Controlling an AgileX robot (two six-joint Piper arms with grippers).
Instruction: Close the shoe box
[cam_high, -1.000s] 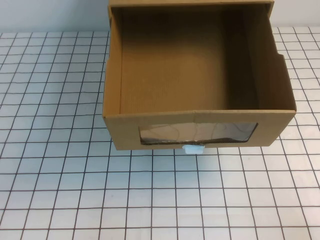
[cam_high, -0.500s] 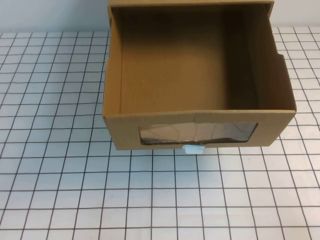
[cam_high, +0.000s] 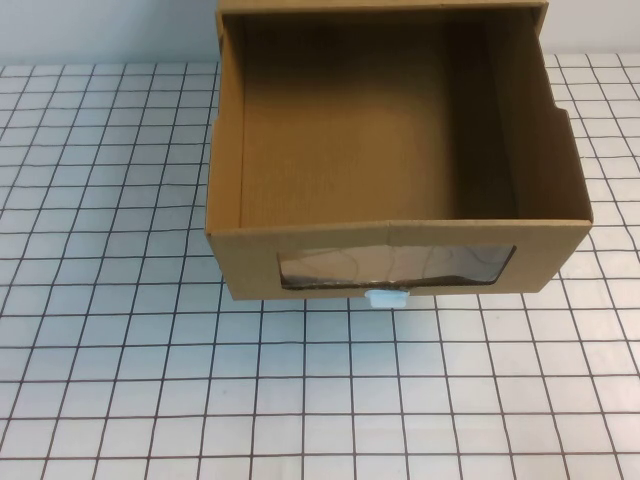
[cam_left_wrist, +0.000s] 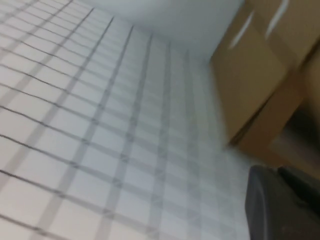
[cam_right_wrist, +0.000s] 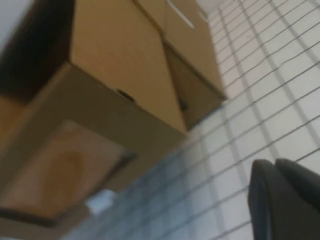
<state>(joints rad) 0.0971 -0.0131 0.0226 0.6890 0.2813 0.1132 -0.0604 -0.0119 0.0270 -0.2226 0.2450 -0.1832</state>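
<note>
- The shoe box (cam_high: 395, 150) sits toward the far middle of the gridded table (cam_high: 110, 380), with its drawer pulled well out toward the robot and the inside empty.
- The window (cam_high: 397, 267) faces the robot, and the white pull tab (cam_high: 386, 297) sits just below it.
- Nothing of the closing looks done: the drawer is fully open and nothing touches it.
- The left gripper (cam_left_wrist: 282, 205) is off to the box's left side; it is closed.
- The right gripper (cam_right_wrist: 285, 200) is low, near the front right corner; it is closed too.
- What is left, as a judgement: pushing the drawer front back until it is flush.
</note>
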